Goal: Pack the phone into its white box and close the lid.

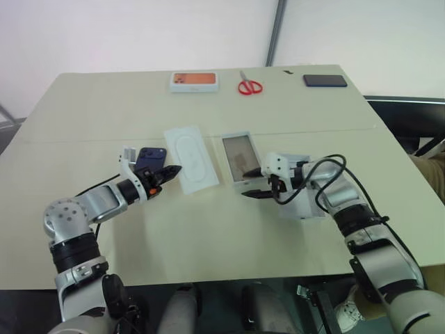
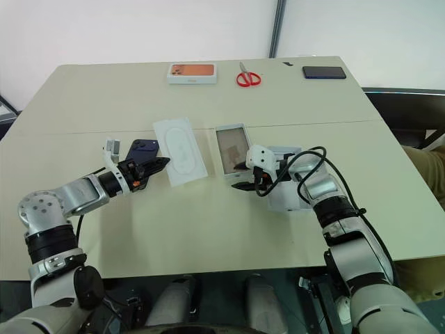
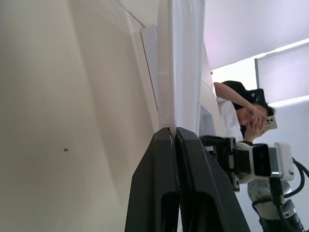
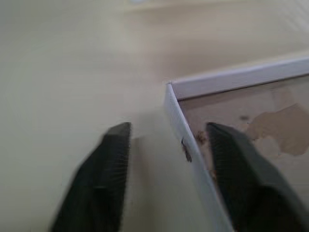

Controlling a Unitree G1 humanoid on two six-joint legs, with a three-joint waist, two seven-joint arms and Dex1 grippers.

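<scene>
Left gripper point(image 1: 169, 171): fingers pressed together, lifted off the table; the phone point(image 1: 149, 158) sits right behind the fingertips, but it is not held.
Right gripper point(image 1: 256, 182): fingers apart, straddling the near corner wall of the white box point(image 1: 238, 157), one finger inside, one outside; not yet clamped on it.
White box: open, brownish floor bare, nothing in it.
Lid point(image 1: 304, 207): lying just right of the box, partly under the right wrist.
White card point(image 1: 190, 158): held by its edge in the left gripper, between phone and box.
Done: nothing packed so far.
Left: steady the box, lay the phone in, fit the lid.
</scene>
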